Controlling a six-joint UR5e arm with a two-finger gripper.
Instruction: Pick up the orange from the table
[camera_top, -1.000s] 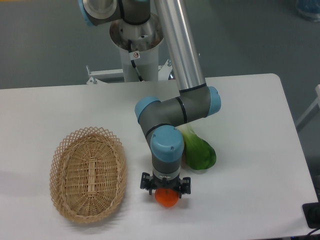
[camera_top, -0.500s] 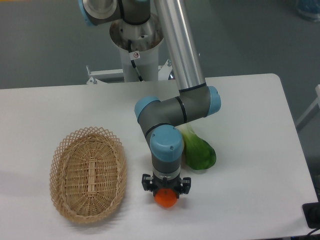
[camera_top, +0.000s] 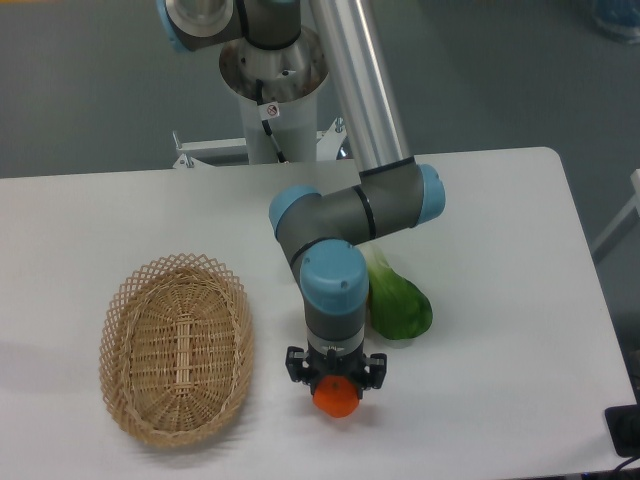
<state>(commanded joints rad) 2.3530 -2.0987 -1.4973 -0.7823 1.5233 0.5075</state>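
The orange (camera_top: 337, 400) is a small round bright fruit near the front edge of the white table (camera_top: 520, 300). My gripper (camera_top: 336, 385) points straight down over it, its black jaws standing on either side of the fruit's upper half. The wrist hides the top of the orange and the contact points. Whether the orange rests on the table or is lifted off it cannot be told from this view.
An oval wicker basket (camera_top: 176, 347) lies to the left of the gripper. A green leafy vegetable (camera_top: 398, 303) lies just right of the wrist, partly behind the arm. The robot's base (camera_top: 270, 90) stands beyond the table's far edge.
The wrist and gripper have shifted a few pixels right and risen slightly, with the orange staying between the jaws. Basket and vegetable have not moved.
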